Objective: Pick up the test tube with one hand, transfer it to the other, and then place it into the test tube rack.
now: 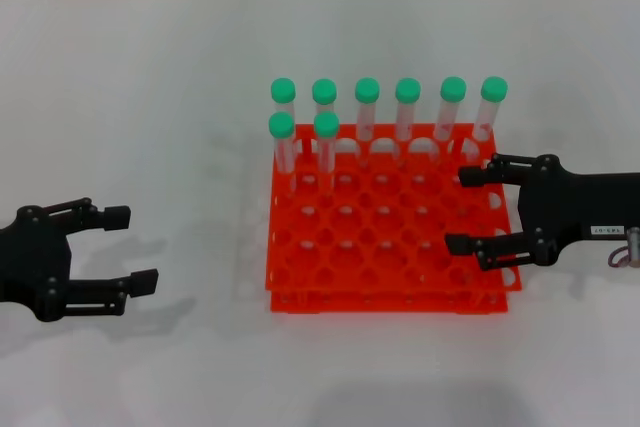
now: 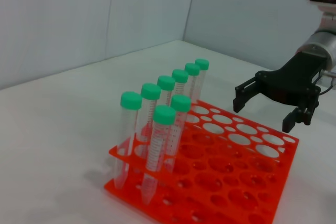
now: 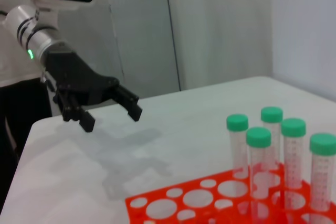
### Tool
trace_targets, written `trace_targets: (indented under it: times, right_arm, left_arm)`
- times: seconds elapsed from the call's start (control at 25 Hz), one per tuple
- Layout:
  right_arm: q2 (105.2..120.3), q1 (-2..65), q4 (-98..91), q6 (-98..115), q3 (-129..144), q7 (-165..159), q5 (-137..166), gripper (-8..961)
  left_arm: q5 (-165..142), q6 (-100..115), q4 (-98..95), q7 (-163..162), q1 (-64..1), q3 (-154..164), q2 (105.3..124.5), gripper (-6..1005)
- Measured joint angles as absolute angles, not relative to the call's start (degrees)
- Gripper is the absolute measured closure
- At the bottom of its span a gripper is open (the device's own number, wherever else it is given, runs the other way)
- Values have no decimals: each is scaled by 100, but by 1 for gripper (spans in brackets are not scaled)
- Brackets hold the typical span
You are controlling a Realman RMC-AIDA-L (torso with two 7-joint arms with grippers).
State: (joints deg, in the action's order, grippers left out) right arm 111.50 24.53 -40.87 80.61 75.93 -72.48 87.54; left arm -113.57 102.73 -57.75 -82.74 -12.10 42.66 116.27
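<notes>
The black two-fingered right gripper (image 1: 466,210), the one bearing a small white label, hovers over the right edge of the bright orange-red plastic test tube rack (image 1: 385,272), its fingers spread wide with nothing between them. The black unlabelled left gripper (image 1: 132,248) sits well apart from the rack above the white desk (image 1: 150,97), fingers also wide and empty.

Eight slender clear plastic test tubes with green screw caps stand upright in the rack: six in the far row (image 1: 407,107), two in the next row at the left end (image 1: 326,142).

The left wrist view shows the rack's two tiers and the tubes' printed graduations (image 2: 156,153), unseen from the head. The right wrist view shows the left gripper's (image 3: 110,116) silver arm and its shadow on the desk.
</notes>
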Motion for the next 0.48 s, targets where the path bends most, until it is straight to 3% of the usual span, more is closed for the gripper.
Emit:
trace_targets:
  times: [0.48]
  right_arm:
    - [11144, 2461, -4106, 8048, 7593, -7268, 8809, 81]
  left_arm:
    - [-11382, 10225, -5748, -8282, -1300, 4236, 11628, 109]
